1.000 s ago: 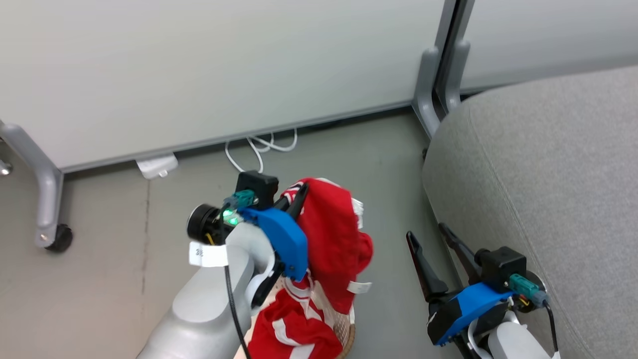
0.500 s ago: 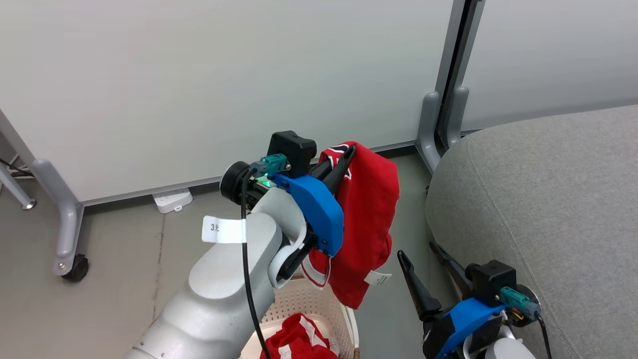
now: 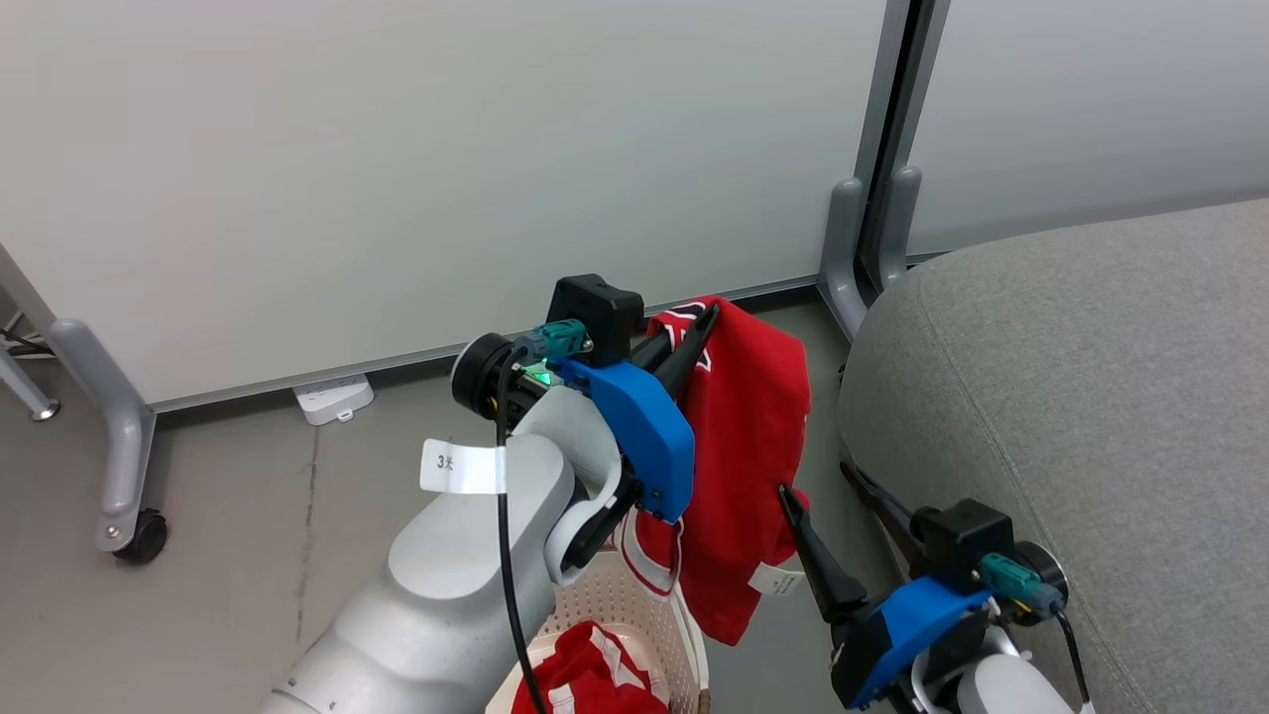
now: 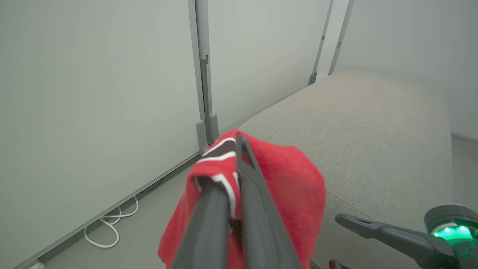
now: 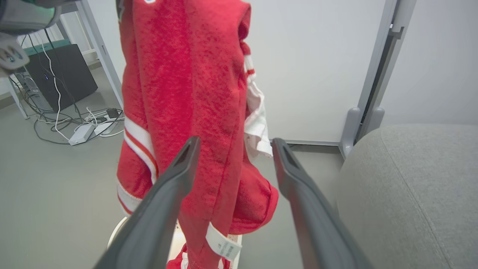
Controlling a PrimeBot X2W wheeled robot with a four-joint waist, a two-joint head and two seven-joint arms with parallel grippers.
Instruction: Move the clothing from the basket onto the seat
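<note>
My left gripper (image 3: 697, 335) pinches one red garment (image 3: 749, 436) tight, and it dangles above the basket (image 3: 634, 600) at six o'clock, where the other garment (image 3: 585, 684) lies. My right gripper (image 3: 813, 479) is spread wide near the hanging cloth, with the seat (image 3: 1091, 397) at three o'clock.

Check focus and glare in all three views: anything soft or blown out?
Head view: even soft light, sharp, no glare. Left wrist view: left fingers and garment soft up close, seat hazy at far end. Right wrist view: garment weave crisp, right fingers slightly soft.
</note>
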